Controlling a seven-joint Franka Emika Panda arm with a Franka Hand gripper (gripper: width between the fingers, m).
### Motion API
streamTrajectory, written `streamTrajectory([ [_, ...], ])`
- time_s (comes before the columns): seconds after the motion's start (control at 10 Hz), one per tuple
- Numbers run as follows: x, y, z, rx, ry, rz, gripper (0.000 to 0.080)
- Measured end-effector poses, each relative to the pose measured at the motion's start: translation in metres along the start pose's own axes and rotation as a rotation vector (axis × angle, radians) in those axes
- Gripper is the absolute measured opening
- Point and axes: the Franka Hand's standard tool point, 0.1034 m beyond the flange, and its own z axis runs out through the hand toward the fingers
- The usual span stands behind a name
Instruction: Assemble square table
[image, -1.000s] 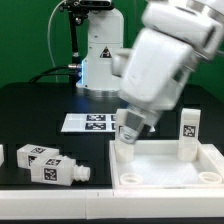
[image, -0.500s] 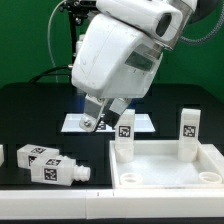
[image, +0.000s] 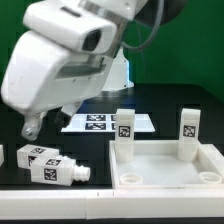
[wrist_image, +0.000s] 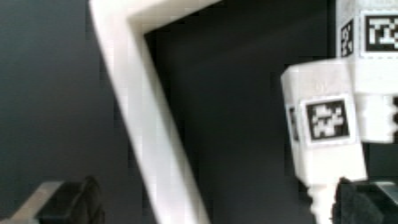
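The square table's white slab (image: 165, 168) lies at the exterior view's right, rim up. Two white tagged legs (image: 125, 127) (image: 188, 125) stand upright at its far corners. Two more legs (image: 48, 164) lie side by side on the black table at the exterior view's left. My gripper (image: 32, 127) hangs open above the table, a little beyond those lying legs, with nothing between its fingers. In the wrist view the open gripper (wrist_image: 217, 205) has its dark fingertips (wrist_image: 71, 200) at both edges. A lying leg (wrist_image: 324, 115) with its tag shows by one finger.
The marker board (image: 95, 122) lies flat behind the slab. A long white bar (wrist_image: 139, 110) runs slantwise through the wrist view beside the lying leg. Another white part (image: 2, 155) peeks in at the exterior view's left edge. My bulky arm (image: 65, 55) fills the upper left.
My arm has swung from over the slab's far left leg toward the exterior view's left, ending above the lying legs. The jaws stayed open. No part has moved.
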Motion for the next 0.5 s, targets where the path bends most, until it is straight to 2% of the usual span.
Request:
streamTrajectory([
  [0.3, 0.013, -0.008, 0.004, 0.008, 0.002, 0.012, 0.0649],
  [0.4, 0.02, -0.015, 0.007, 0.006, 0.002, 0.043, 0.0649],
  [0.5, 0.041, -0.044, 0.019, -0.006, 0.002, 0.072, 0.0649],
])
